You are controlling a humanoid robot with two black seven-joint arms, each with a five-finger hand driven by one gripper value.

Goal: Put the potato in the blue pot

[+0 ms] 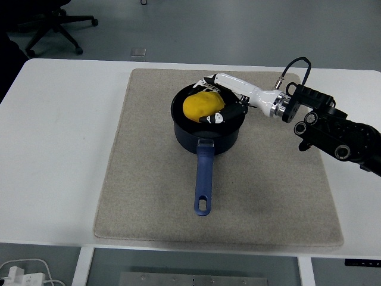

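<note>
- Leftmost, nothing of the left arm shows; the white table (65, 149) on that side is bare apart from the beige mat (149, 196); a cable (24, 265) lies at the near left corner
- blue pot (206, 132) sits on the far middle of the mat; its handle (203, 182) points straight toward the near edge, so the pot's long axis runs near–far
- potato (203, 105) is yellow, sits inside the pot's rim, toward the pot's far-left part; its long axis runs roughly left–right, tilted slightly; whether it rests on the pot floor or hangs from the hand cannot be told
- right hand (223, 101) reaches in from the right, over the pot's right rim; fingers (219, 117) curl round the potato's near-right and far sides, so it looks to be gripping the potato
- key relation: potato lies just left of the palm, touching it; release means opening fingers and pulling back rightward, along the arm's own line, clear of the rim
- judgement: placement nearly done, only letting go remains
</note>
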